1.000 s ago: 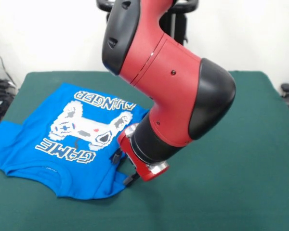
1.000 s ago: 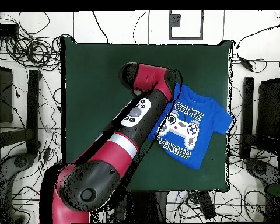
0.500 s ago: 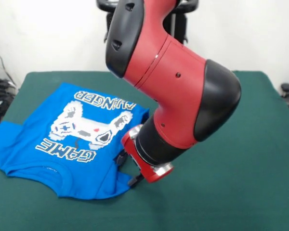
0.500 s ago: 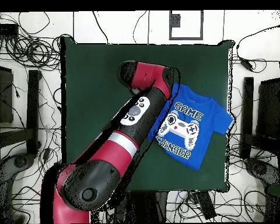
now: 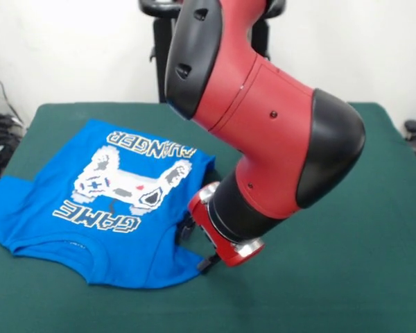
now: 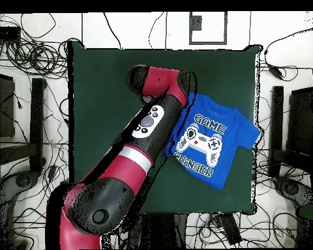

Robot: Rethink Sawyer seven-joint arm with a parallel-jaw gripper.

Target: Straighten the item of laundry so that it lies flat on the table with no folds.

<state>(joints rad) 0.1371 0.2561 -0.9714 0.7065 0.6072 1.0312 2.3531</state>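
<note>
The item of laundry (image 5: 90, 208) is a bright blue T-shirt lying print-up on the left part of the dark green table (image 5: 347, 277), with a white game-controller print and "GAME CHANGER" lettering. Its left sleeve reaches the table's left edge. My gripper (image 5: 198, 248) is down at the shirt's right near corner, open on the blue cloth, which is drawn out to a point there. Seen from overhead, the shirt (image 6: 214, 140) lies at the right side of the table (image 6: 107, 84), and the red arm (image 6: 152, 124) covers its left edge and hides the gripper.
Cables and stands (image 6: 22, 58) crowd the floor around the table in the overhead view. The shirt's sleeve (image 6: 253, 133) lies near the table's right edge there. Open green surface stretches to the right of the arm in the front view.
My gripper has moved to the right in the front view, and the shirt's near right corner has stretched out with it. The rest of the shirt has barely shifted.
</note>
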